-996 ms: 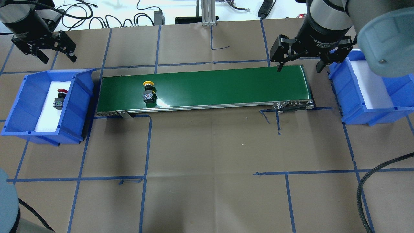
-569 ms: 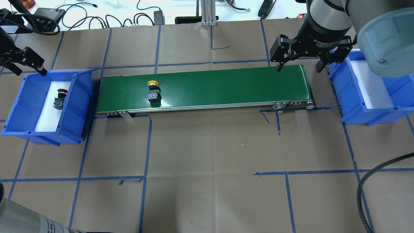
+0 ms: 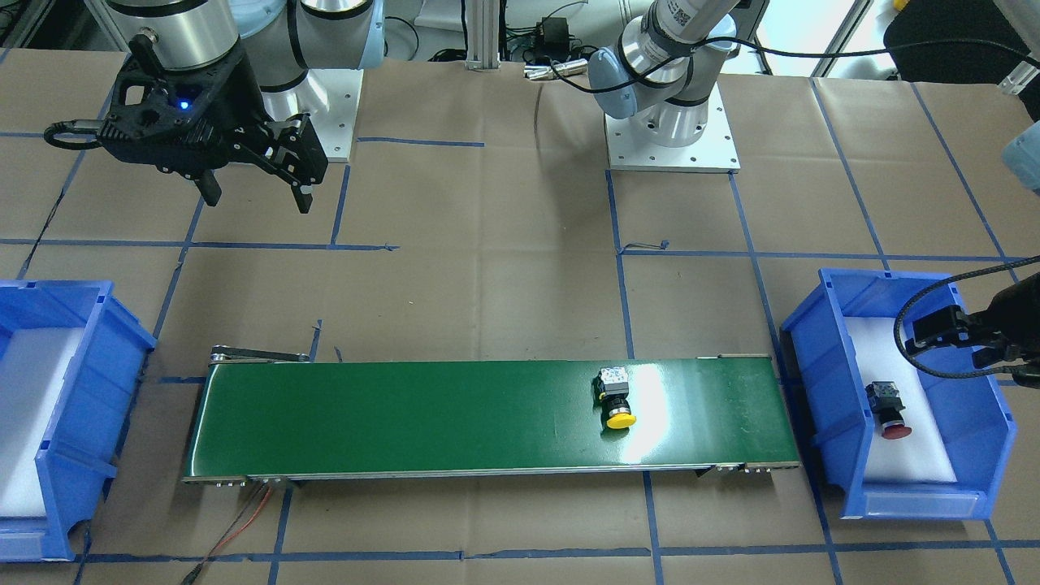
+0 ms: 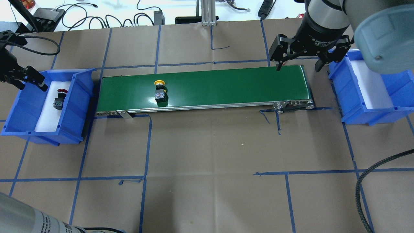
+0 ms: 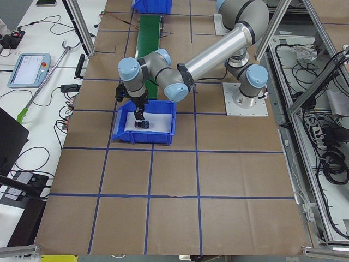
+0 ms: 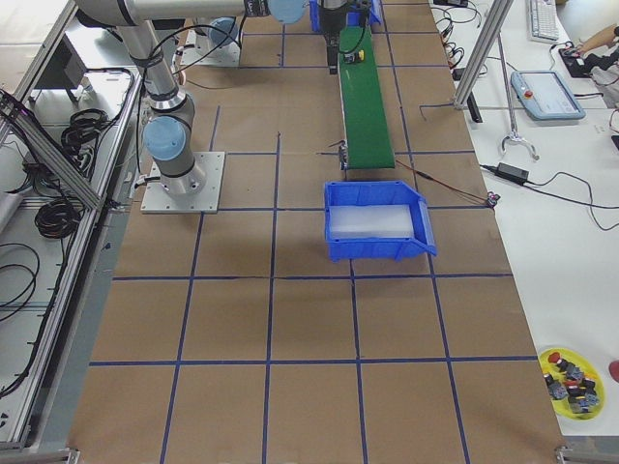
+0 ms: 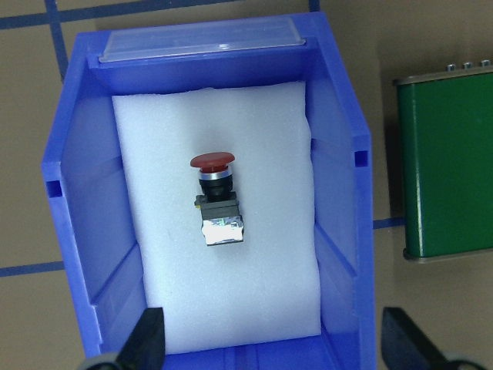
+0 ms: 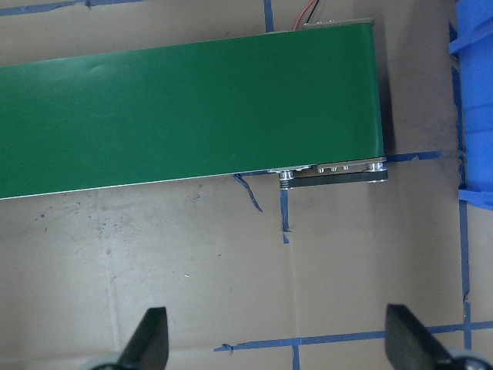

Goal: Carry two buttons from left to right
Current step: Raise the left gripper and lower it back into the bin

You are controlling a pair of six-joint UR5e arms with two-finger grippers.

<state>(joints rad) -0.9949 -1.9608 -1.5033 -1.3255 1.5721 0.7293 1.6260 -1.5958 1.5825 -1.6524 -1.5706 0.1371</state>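
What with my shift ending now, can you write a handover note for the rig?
Left gripper: open, above the red button in the left bin.
Right gripper: open, hovering by the right end of the belt.
Yellow button lies on the belt, near its left end.
Nothing delivered yet; both buttons must reach the right bin.

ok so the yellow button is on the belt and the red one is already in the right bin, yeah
No: the red button is in the left bin, as the overhead exterior view shows. The yellow button is on the belt.
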